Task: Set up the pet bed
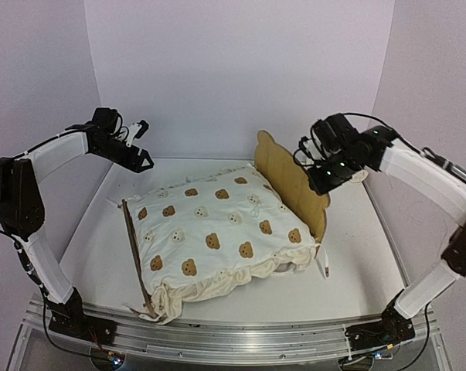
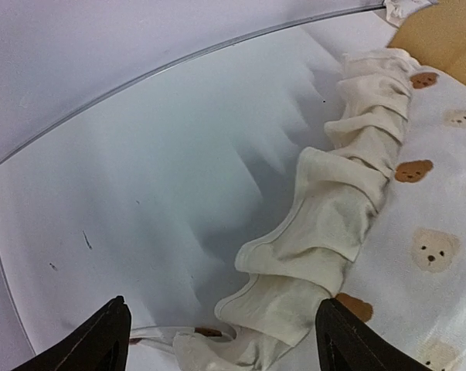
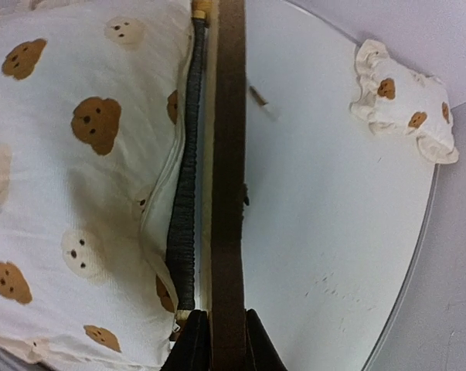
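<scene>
The pet bed (image 1: 217,239) sits in the middle of the white table (image 1: 356,270). Its soft cushion (image 1: 205,212) with brown bears lies on top, and the frill (image 2: 333,209) hangs over the edge. The headboard (image 1: 288,179) with bear ears stands up on the right side. The right hand (image 3: 227,340) is pinched tight on the top edge of the headboard, one finger on each side. The left hand (image 1: 142,160) is up in the air over the back left corner of the cushion, with its fingers (image 2: 101,340) wide apart and nothing in them. A little bear pillow (image 3: 406,108) lies on the table behind the headboard, apart from the bed.
</scene>
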`<state>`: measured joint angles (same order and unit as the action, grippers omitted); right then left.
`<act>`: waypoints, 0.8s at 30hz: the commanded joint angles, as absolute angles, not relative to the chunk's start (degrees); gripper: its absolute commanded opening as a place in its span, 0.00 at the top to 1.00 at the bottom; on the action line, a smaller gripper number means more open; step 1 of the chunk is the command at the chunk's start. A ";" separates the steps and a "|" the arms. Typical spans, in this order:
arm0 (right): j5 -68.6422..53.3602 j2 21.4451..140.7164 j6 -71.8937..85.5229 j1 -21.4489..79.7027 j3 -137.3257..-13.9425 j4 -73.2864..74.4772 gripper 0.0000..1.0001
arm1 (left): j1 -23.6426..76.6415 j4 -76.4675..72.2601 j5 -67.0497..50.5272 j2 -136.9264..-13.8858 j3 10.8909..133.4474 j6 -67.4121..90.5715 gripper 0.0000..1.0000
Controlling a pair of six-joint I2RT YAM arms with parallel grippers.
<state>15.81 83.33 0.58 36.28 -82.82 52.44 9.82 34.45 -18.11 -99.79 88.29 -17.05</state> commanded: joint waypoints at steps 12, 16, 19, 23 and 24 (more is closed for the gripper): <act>19.74 120.72 -5.54 29.49 -127.34 39.26 0.43 | 7.92 33.33 -15.12 -98.84 88.51 -23.83 0.16; 16.08 109.87 -2.52 29.49 -118.78 39.27 0.29 | 3.07 34.85 -17.02 -102.74 97.32 -22.62 0.16; 14.21 99.81 -0.85 29.48 -112.18 39.27 0.26 | 2.00 37.52 -15.93 -107.34 102.95 -23.48 0.17; 12.28 87.69 3.56 29.52 -99.83 39.18 0.27 | 1.20 38.15 -13.93 -113.83 106.83 -26.08 0.18; 11.10 85.56 5.01 29.50 -95.21 38.92 0.28 | 0.81 37.88 -13.26 -116.26 107.64 -26.61 0.19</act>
<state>14.96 96.51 -1.05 29.28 -104.55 40.04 0.92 35.95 -14.98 -109.65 104.52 -23.62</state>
